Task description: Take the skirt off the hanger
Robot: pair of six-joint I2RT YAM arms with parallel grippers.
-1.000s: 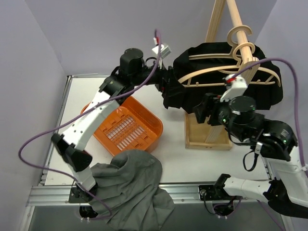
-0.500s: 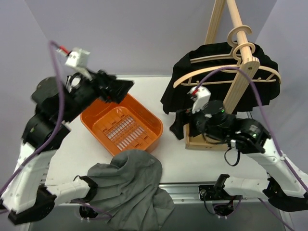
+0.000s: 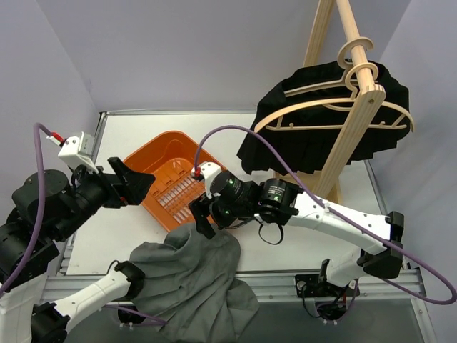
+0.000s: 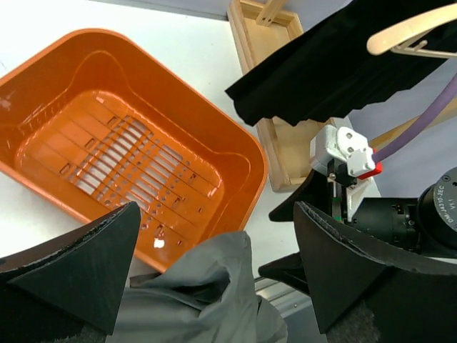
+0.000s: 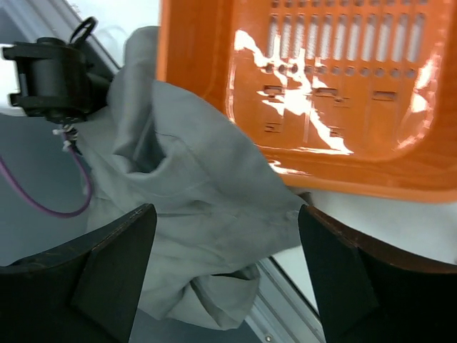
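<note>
The black skirt (image 3: 321, 136) hangs on a wooden hanger (image 3: 335, 114) on the wooden rack (image 3: 357, 128) at the back right. It also shows in the left wrist view (image 4: 343, 71), below the hanger (image 4: 414, 32). My left gripper (image 3: 139, 187) is open and empty, raised over the left side of the orange basket (image 3: 175, 179), far from the skirt. In its own view the left gripper (image 4: 214, 286) looks down on the basket (image 4: 128, 157). My right gripper (image 3: 200, 218) is open and empty above a grey garment (image 3: 193, 279), also far from the skirt. In its own view the right gripper (image 5: 228, 279) hovers over that garment (image 5: 186, 193).
The grey garment lies crumpled at the table's near edge, partly over the rail, touching the basket's near rim (image 5: 321, 171). The rack's wooden base tray (image 4: 275, 107) stands right of the basket. The right arm's wrist (image 4: 343, 164) is close to my left gripper's right finger (image 4: 357, 279).
Both arms have left the skirt. The left arm swung back to the left over the basket. The right arm swung down and left to above the grey garment. The skirt stays on the hanger.
</note>
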